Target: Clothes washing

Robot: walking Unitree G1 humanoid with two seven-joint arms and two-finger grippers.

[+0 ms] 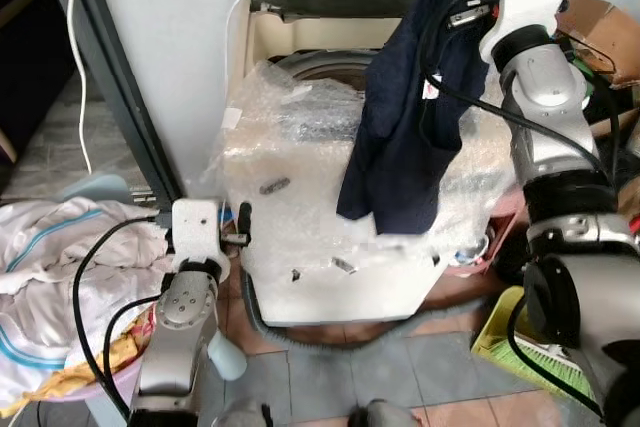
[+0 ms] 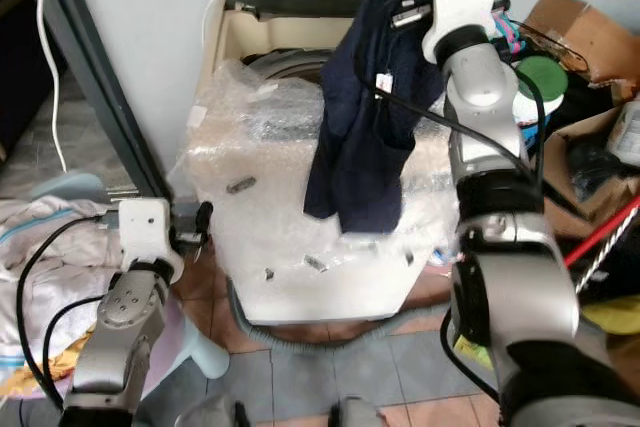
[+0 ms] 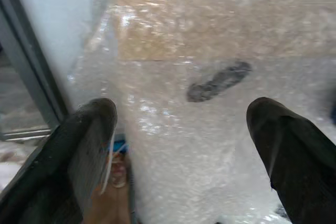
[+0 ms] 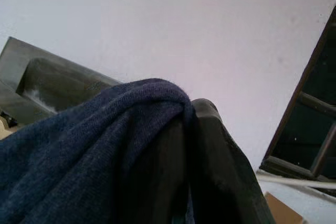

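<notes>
Navy garment (image 1: 405,117) hangs clamped in my raised right claw (image 4: 191,129), clearing the washer (image 1: 330,197) rim; left claw (image 3: 178,145) released, idle.

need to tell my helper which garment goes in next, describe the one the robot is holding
Find the washing machine wrapped in bubble wrap. Over its top, the right gripper holds up a dark navy knit garment that hangs down limp. The other laundry, on the left, is white.

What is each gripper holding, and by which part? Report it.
The right gripper pinches the navy garment by a bunched top fold, the rest hanging free. The left gripper is open, holding nothing.
</notes>
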